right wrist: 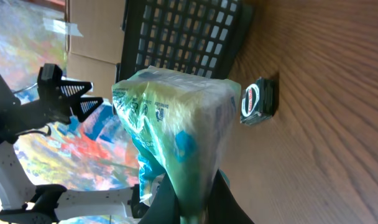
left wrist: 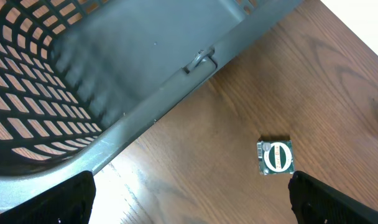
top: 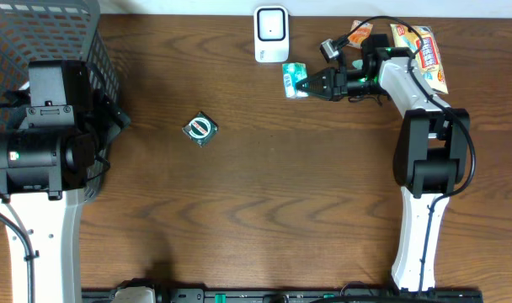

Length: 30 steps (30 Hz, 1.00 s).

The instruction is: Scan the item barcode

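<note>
Right claw (top: 313, 84) clamped on green packet (top: 293, 80), held just beside scanner (top: 271, 34). Pick done; barcode pass looks pending. Left claw (left wrist: 190, 198) wide open, empty, by basket (left wrist: 145, 74).

Green-white packet (top: 293, 80), grey lattice basket (top: 45, 29)

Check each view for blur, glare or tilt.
Overhead: sharp, evenly lit. Left wrist: basket close and soft, tin crisp, table washed pale bottom left. Right wrist: frame turned sideways, packet looms close, slightly soft.
</note>
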Tool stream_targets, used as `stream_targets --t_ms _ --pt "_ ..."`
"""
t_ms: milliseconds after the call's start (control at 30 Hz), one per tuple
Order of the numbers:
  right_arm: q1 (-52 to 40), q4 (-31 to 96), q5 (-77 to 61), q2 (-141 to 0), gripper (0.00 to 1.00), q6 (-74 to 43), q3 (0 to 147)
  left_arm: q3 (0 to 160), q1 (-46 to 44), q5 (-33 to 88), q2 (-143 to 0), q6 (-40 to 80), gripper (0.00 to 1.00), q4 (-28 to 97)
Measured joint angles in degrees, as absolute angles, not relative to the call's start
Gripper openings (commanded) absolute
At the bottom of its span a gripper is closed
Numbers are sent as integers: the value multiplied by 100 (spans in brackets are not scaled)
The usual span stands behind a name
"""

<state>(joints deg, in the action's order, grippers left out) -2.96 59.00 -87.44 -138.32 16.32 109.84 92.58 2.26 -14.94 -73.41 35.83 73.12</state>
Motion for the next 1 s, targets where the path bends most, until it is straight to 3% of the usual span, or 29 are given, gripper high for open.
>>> stream_targets --t_ms 500,767,1000 --pt "-287 5933 -8578 -13830 1 1752 10986 9258 226 -1494 -7341 3583 98 7312" --pt "-836 5857 -5968 -13826 1 1310 10997 9258 226 -1494 -7341 3583 98 7312" --pt "-1306 5817 -2453 -13793 1 814 12020 9258 226 -1494 -7341 3583 98 7312"
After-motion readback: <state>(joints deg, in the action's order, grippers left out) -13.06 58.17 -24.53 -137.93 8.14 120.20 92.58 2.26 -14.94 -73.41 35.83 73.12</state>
